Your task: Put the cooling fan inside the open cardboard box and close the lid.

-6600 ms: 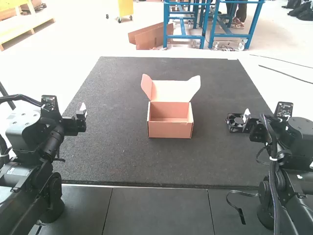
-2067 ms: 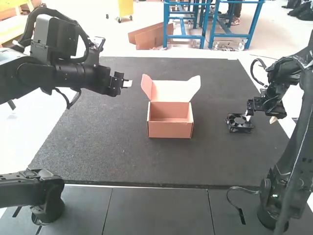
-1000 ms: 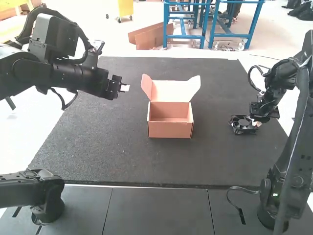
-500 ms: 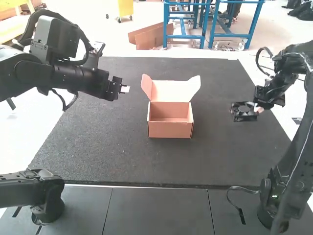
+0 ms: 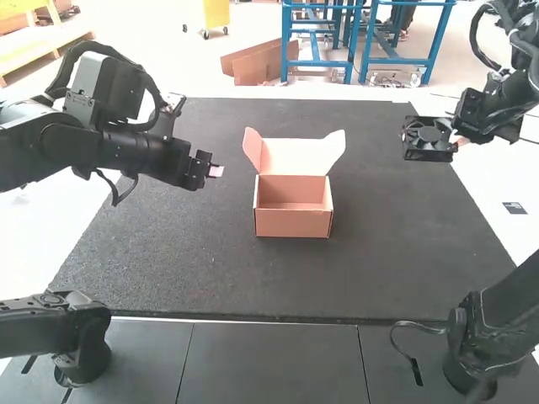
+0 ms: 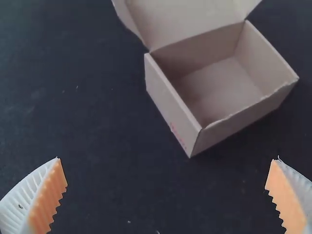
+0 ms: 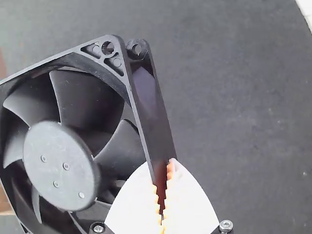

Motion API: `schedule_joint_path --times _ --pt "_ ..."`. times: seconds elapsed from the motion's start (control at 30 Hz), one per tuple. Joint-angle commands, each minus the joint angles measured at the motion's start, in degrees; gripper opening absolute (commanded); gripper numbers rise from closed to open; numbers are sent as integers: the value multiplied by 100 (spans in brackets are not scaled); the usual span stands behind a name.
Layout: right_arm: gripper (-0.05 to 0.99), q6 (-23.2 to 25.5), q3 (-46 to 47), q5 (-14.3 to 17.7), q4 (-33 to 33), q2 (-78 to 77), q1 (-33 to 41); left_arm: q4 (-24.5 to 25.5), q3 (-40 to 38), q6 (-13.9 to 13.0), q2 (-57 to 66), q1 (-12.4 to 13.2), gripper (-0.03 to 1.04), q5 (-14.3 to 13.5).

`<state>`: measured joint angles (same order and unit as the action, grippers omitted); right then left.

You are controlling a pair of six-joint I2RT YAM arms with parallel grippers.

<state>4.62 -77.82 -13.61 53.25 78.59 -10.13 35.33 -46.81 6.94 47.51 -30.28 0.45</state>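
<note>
Beneath my left claw (image 5: 212,171), fingers spread wide, lies the black table (image 5: 168,252). Just ahead of that claw stands the open cardboard box (image 5: 293,198), its lid flap upright. Well beyond the box, my right claw (image 5: 456,140) pinches the frame edge of the cooling fan (image 5: 428,137), aloft.

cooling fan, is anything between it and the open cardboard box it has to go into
Nothing visible. The cooling fan hangs in the right gripper, right of the cardboard box, with bare mat between; the left gripper is on the box's other side.
</note>
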Motion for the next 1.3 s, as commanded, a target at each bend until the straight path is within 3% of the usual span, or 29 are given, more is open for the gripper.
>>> schedule_joint_path --times 0.0,0.4,0.77,1.0,1.27 --pt "-1 469 -5 -353 150 -406 371 -61 40 36 -136 -13 97 -80" --pt "-1 1524 21 -424 387 -590 2077 -176 119 44 -163 -22 97 -98" --pt "-1 2201 21 -353 10 -177 3659 -158 66 36 -163 -39 97 -98" --pt "-1 2385 -5 -301 -316 342 4203 -237 -13 36 -163 -48 97 -89" --pt "-1 2377 -49 -142 -650 913 4230 -290 -109 36 -154 -48 97 -98"
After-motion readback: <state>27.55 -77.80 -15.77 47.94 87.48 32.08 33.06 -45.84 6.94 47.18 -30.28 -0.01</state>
